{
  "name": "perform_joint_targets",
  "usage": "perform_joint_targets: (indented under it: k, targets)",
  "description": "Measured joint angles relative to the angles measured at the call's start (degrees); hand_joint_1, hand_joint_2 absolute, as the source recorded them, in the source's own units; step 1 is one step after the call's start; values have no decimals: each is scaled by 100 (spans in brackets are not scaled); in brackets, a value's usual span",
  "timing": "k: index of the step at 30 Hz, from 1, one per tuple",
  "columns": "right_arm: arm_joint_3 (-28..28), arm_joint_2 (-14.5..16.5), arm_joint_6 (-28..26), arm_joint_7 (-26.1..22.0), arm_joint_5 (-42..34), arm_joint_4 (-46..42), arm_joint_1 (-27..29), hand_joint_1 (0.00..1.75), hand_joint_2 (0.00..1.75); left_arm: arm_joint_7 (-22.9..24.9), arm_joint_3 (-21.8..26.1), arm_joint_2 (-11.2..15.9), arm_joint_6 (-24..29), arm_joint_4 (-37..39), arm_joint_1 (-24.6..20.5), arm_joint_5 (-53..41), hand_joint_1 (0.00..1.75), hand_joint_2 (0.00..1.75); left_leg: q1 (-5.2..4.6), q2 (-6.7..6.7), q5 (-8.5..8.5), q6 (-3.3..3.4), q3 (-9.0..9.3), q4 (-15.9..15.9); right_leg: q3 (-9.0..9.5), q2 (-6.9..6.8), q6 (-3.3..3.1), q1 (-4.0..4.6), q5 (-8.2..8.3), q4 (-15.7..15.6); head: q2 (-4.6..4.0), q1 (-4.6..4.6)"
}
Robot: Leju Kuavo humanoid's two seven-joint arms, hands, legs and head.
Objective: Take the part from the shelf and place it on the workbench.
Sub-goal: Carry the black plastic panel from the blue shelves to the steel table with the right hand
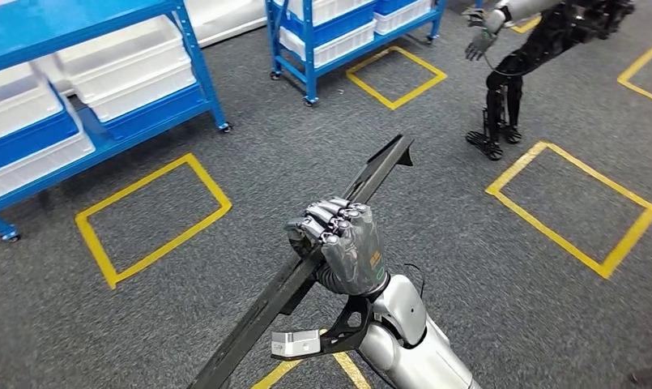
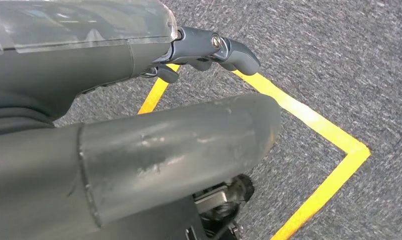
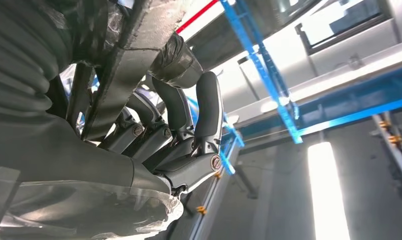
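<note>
**Part in right hand, over carpet**

Grey carpet [image 1: 306, 162] across whole floor, marked with yellow tape squares [image 1: 154, 215]. Blue shelf [image 1: 104, 89] at upper left of head view, on castors, loaded with white bins [image 1: 132, 77]; second blue shelf [image 1: 347, 36] further back, also with white bins. Another robot [image 1: 541, 49] standing at upper right, dark body, one pale hand extended, feet just beside a tape square.

Long black part [image 1: 306, 267]: a narrow bar, held off the floor at a slant, far end with a small cross-piece pointing toward the second shelf, near end running off bottom edge of head view. Well apart from both shelves.

Right hand [image 1: 343, 243] wrapped around part near mid-length, fingers [image 3: 208, 110] curled over the bar, thumb on the other side. Grasp firm by appearance. Silver forearm below, small bracket at wrist.

Left hand [image 2: 208, 47] seen in its wrist view over carpet and a tape corner: fingers nearly straight, nothing between them, thick thumb [image 2: 189, 145] across foreground. Open and empty, as far as visible.
</note>
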Motion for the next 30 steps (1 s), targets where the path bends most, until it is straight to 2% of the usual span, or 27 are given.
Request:
perform_joint_targets:
  k: [1, 3, 5, 7, 8, 9, 11, 12, 13, 14, 15, 16, 17, 19, 20, 22, 23, 25, 26, 27, 28, 29, 30]
  targets:
    - [-2, 0, 0, -1, 1, -2, 2, 175, 175, -3, 1, 3, 0, 0, -2, 4, 0, 0, 13, -48, 222, 2, 136, -317, -3, 79, 7, -3, -3, 19, 0, -1]
    - [-8, 1, 0, -1, 6, -10, 1, 175, 175, -15, 2, 7, -1, 0, -5, 12, 0, 0, 50, -316, 529, 20, 444, -1028, -32, 221, 47, -5, -8, 68, 0, 2]
    - [-15, 0, -1, -1, 14, -30, 4, 175, 175, -25, 2, 8, -2, 0, -4, 21, 0, 0, 53, -494, 567, 60, 572, -1327, -96, 343, 125, -18, 18, 90, 0, 1]
    - [-26, -5, -2, -1, 17, -46, 18, 175, 175, -30, 3, 1, -3, 0, -7, 29, 0, 0, 48, -391, 591, 132, 586, -1372, -147, 455, 210, -34, 63, 70, 0, 0]
    - [-34, -10, -2, -1, 17, -54, 26, 175, 175, -31, 4, -4, -3, 0, -10, 32, 0, 0, 55, -323, 617, 179, 595, -1408, -172, 397, 240, -27, 46, 95, 0, 6]
    - [-43, -15, -2, -1, 17, -61, 31, 175, 175, -34, 5, -9, -4, 0, -15, 33, 0, 0, 61, -242, 644, 228, 605, -1445, -231, 259, 264, -14, -32, 207, 0, 17]
    - [-53, -21, -2, -1, 17, -75, 33, 175, 175, -38, 6, -8, -5, 0, -12, 32, 0, 0, 41, -72, 667, 292, 614, -1483, -503, -123, 300, -1, -361, 780, 0, 38]
    - [-53, -25, -2, -1, 17, -78, 39, 175, 175, -39, 7, -5, -5, 0, -1, 31, 0, 0, 24, 21, 665, 307, 611, -1481, -687, -233, 317, -10, -537, 1165, 0, 44]
    - [-53, -30, -1, -1, 17, -78, 49, 175, 175, -38, 7, -2, -6, 0, 10, 31, 0, 0, 9, 111, 660, 313, 608, -1478, -831, -282, 332, -22, -644, 1474, 0, 45]
    - [-53, -36, -1, -1, 17, -78, 60, 175, 175, -38, 8, 1, -7, 0, 17, 32, 0, 0, 0, 197, 653, 317, 608, -1475, -890, -306, 340, -32, -652, 1613, 0, 45]
    - [-53, -40, -1, -1, 17, -78, 68, 175, 175, -38, 8, 2, -7, 0, 17, 35, 0, 0, -6, 275, 645, 316, 611, -1472, -836, -325, 341, -39, -559, 1535, 0, 45]
    - [-53, -43, -1, -1, 17, -79, 71, 175, 175, -38, 8, 1, -7, 0, 12, 38, 0, 0, -10, 345, 633, 307, 621, -1469, -654, -374, 332, -39, -384, 1218, 0, 45]
    - [-53, -44, -2, -1, 17, -80, 71, 175, 175, -39, 8, 1, -7, 0, 6, 40, 0, 0, -13, 405, 618, 291, 635, -1466, -423, -482, 312, -28, -220, 801, 0, 45]
    - [-54, -44, -2, -1, 17, -86, 66, 175, 175, -39, 9, 0, -7, 0, -4, 43, 0, 0, -41, 507, 585, 241, 656, -1458, -77, -686, 242, 33, -34, 164, 0, 45]
    - [-55, -44, -1, -1, 17, -89, 64, 175, 175, -40, 9, 0, -7, 0, -7, 43, 0, 0, -54, 551, 573, 214, 665, -1458, -31, -725, 207, 62, -32, 58, 0, 44]
    - [-56, -45, -1, -1, 17, -96, 65, 175, 175, -46, 10, -4, -8, 0, -13, 49, 0, 0, -66, 652, 557, 158, 689, -1474, -38, -611, 139, 81, -23, 29, 0, 43]
    - [-56, -46, -2, -1, 18, -100, 69, 175, 175, -54, 10, -7, -8, 0, -19, 54, 0, 0, -53, 634, 526, 128, 699, -1459, -27, -548, 109, 67, -9, 0, 0, 43]
    - [-57, -44, -2, 2, 21, -110, 64, 175, 175, -74, 10, -12, -10, 0, -24, 64, 0, 0, -26, 380, 323, 84, 605, -1192, 5, -428, 36, 24, 26, -57, 0, 41]
    - [-57, -43, -1, 3, 26, -113, 63, 175, 175, -82, 10, -12, -11, 0, -18, 67, 0, 0, -10, 200, 155, 69, 475, -894, 15, -370, 12, 12, 36, -70, 0, 41]
    - [-57, -43, -1, 4, 31, -113, 64, 175, 175, -86, 11, -12, -12, 0, -5, 72, 0, 0, -8, 81, -22, 58, 297, -518, 15, -305, -5, 9, 40, -69, 0, 40]
    - [-57, -43, -1, 3, 35, -111, 72, 175, 175, -87, 11, -12, -13, 0, 13, 78, 0, 0, -6, 33, -150, 46, 115, -157, 11, -229, -11, 10, 41, -62, 0, 40]
    - [-57, -43, 0, 3, 39, -110, 81, 175, 175, -87, 12, -12, -13, 0, 31, 84, 0, 0, -4, 18, -187, 37, -17, 79, 8, -146, -12, 12, 40, -50, 0, 40]
    - [-57, -44, 0, 3, 39, -110, 89, 175, 175, -87, 13, -11, -13, 0, 45, 93, 0, 0, -1, 12, -110, 33, -61, 113, 4, -59, -10, 12, 38, -33, 0, 40]
